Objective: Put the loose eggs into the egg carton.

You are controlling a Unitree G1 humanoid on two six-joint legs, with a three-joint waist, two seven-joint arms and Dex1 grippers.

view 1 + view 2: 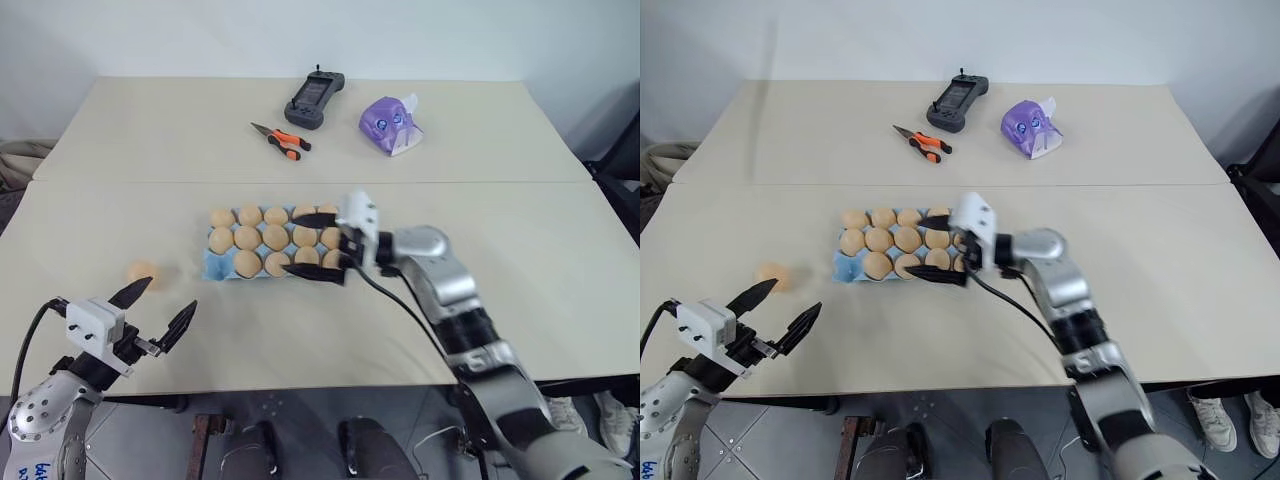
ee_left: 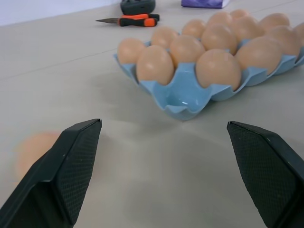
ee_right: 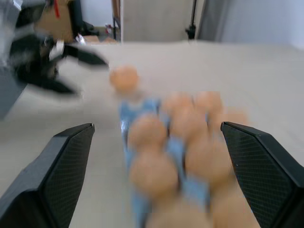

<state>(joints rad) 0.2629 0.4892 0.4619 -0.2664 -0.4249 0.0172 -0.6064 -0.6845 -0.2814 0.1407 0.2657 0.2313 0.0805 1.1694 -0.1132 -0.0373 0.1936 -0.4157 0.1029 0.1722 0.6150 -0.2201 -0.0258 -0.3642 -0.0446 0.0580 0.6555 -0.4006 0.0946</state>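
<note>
The light-blue egg carton (image 1: 216, 266) lies mid-table with several tan eggs in its cups; the front-left corner cup (image 2: 183, 99) is bare. One loose egg (image 1: 142, 271) rests on the table to the left of the carton. My left gripper (image 1: 170, 293) is open near the front edge, just right of and nearer than that egg, apart from it, pointing toward the carton. My right gripper (image 1: 291, 244) is open and level over the carton's right half, pointing left, with nothing between its fingers. The right wrist view looks along the carton (image 3: 126, 114) to the loose egg (image 3: 124, 78) and the left gripper (image 3: 71, 61).
Orange-handled pliers (image 1: 282, 139), a black remote controller (image 1: 314, 100) and a purple tissue pack (image 1: 390, 123) lie on the far table half, beyond the seam. The table's front edge runs just under my left gripper.
</note>
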